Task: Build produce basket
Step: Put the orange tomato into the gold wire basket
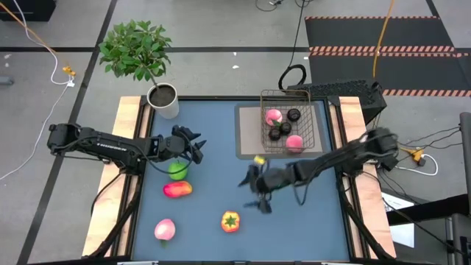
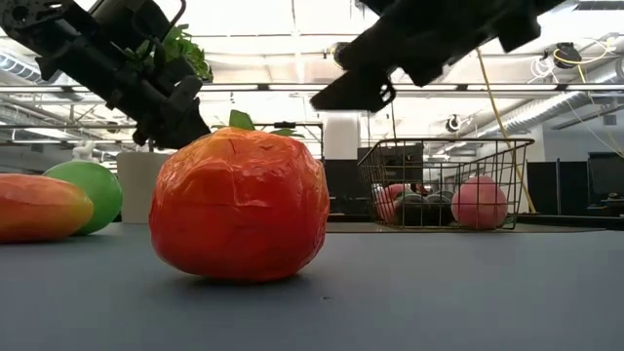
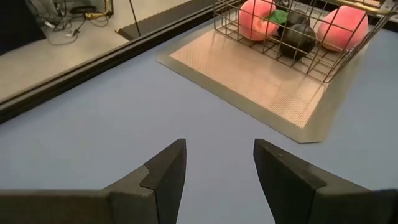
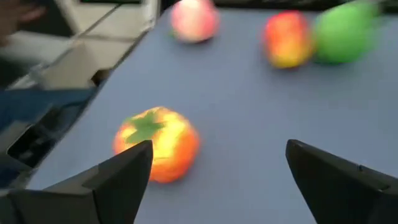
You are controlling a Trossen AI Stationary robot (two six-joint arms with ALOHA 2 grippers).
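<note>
The wire basket (image 1: pixel 287 121) stands on a tan mat at the far right and holds two pink peaches (image 3: pixel 261 18) and dark balls (image 3: pixel 297 38). On the blue table lie a green apple (image 1: pixel 177 171), a red-orange piece (image 1: pixel 177 190), a pink peach (image 1: pixel 164 230) and an orange pepper (image 1: pixel 230 221) with a green top. My left gripper (image 1: pixel 193 147) hovers open just beyond the apple, nothing between its fingers (image 3: pixel 166 171). My right gripper (image 1: pixel 257 193) hangs open above mid-table, right of the pepper (image 4: pixel 158 143), which lies ahead of its fingers.
A leafy plant in a white pot (image 1: pixel 163 99) stands at the far left corner. The tan mat (image 1: pixel 250 140) sticks out left of the basket. Wooden rails (image 1: pixel 125 125) run along both table sides. Bare blue surface lies between the pepper and the basket.
</note>
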